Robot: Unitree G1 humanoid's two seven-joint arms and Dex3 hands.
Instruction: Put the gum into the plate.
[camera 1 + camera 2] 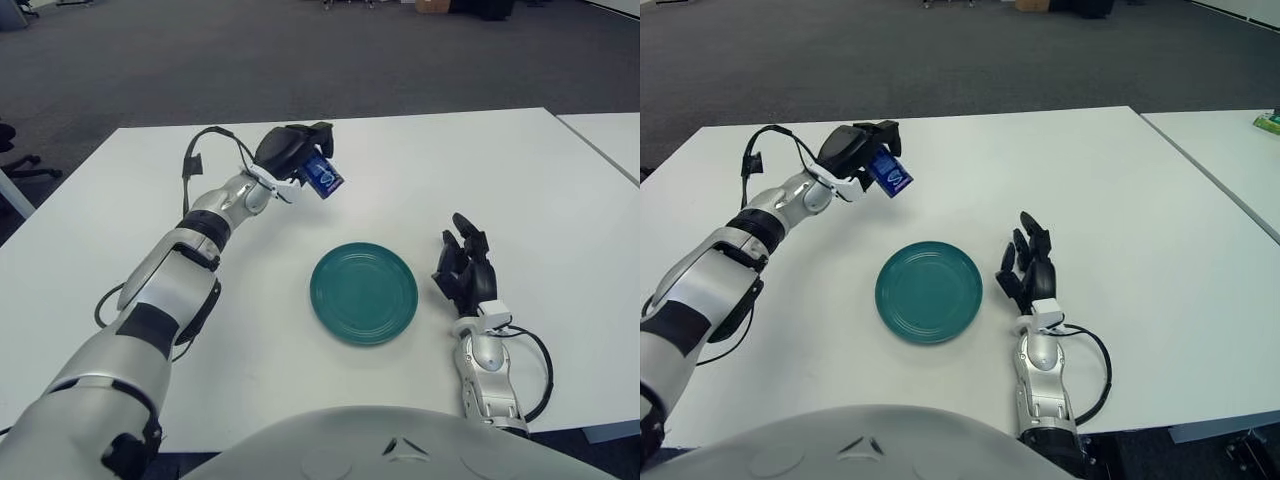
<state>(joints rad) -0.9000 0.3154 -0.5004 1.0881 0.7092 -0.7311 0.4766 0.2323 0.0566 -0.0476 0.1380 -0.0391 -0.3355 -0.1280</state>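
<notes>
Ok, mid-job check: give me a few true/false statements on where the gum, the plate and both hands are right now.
1. The left hand holds the gum above the table. True.
2. The gum already lies in the plate. False: it is in the left hand, up and to the left of the plate in the view, and nothing lies in the plate.
3. The right hand shows to the right of the plate, fingers spread, holding nothing. True.
4. The plate is red. False: it is teal green.
</notes>
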